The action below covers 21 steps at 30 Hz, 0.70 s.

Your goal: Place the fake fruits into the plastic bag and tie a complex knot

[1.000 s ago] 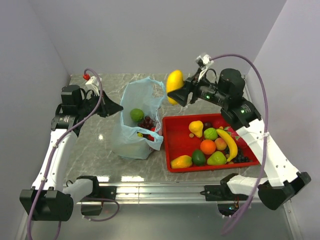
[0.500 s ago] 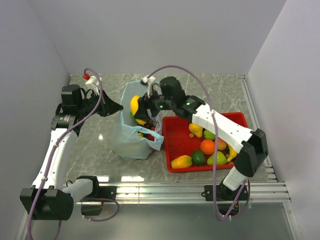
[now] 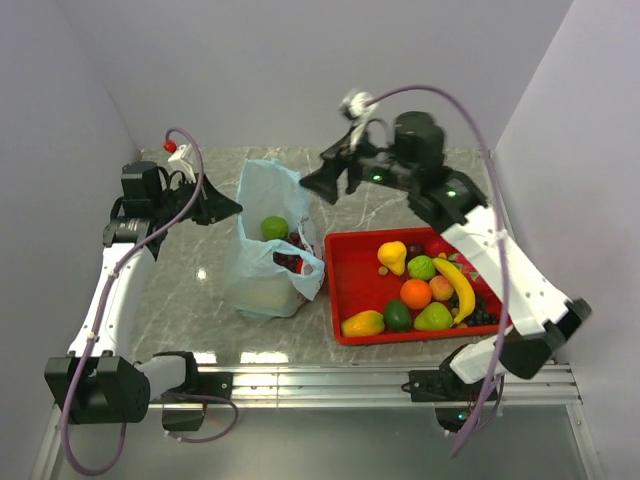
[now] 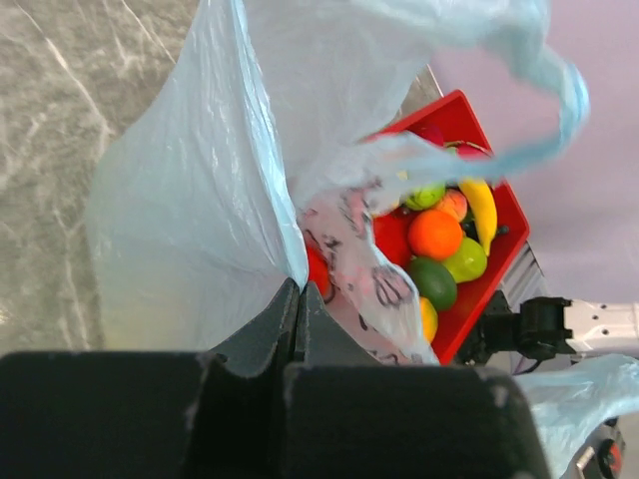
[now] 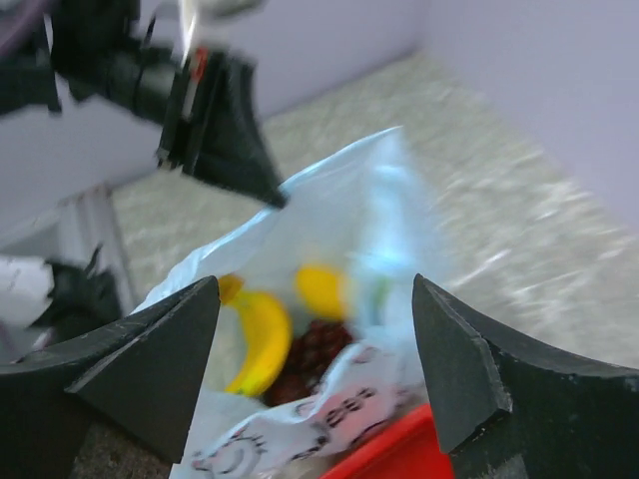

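The light-blue plastic bag (image 3: pixel 262 262) stands open, left of the red tray (image 3: pixel 345 285). My left gripper (image 3: pixel 232 209) is shut on the bag's left rim and holds it up; in the left wrist view the jaws (image 4: pixel 297 291) pinch the film (image 4: pixel 190 210). My right gripper (image 3: pixel 314 186) is open and empty, above the bag's back right. Inside the bag lie a green lime (image 3: pixel 274 228) and purple grapes (image 3: pixel 292 250); the right wrist view (image 5: pixel 315 285) also shows a banana (image 5: pixel 258 339) and a yellow fruit (image 5: pixel 321 289) there.
The tray holds several fruits: a yellow pear (image 3: pixel 392 257), an orange (image 3: pixel 415 293), a banana (image 3: pixel 458 285), a mango (image 3: pixel 362 323) and green pieces (image 3: pixel 433 317). Grey walls close in on the left, back and right. A metal rail (image 3: pixel 320 380) runs along the near edge.
My right gripper carried a yellow fruit from beside the tray into the bag, let it go, and has risen back out, open and empty. The left gripper kept its hold.
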Each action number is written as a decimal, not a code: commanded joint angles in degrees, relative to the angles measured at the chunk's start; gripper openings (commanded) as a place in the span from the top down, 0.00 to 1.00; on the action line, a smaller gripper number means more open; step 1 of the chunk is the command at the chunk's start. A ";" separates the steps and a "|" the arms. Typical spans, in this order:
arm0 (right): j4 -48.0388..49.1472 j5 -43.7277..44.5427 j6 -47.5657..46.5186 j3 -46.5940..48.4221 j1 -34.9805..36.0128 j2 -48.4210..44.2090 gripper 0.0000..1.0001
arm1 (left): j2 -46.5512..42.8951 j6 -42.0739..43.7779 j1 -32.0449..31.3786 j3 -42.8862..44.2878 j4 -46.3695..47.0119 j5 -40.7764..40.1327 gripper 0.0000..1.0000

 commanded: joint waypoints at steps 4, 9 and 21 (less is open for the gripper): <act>3.09 2.12 -2.58 -2.61 -7.34 -1.97 0.12 | 1.48 3.11 1.57 4.21 2.02 2.50 1.00; 2.30 -5.09 -3.82 -1.91 -7.88 3.91 0.04 | 2.53 3.47 1.75 5.00 1.67 2.50 1.00; 5.11 -14.94 -0.48 -1.20 -6.03 10.17 0.05 | 3.50 3.64 1.75 5.53 2.19 1.44 1.00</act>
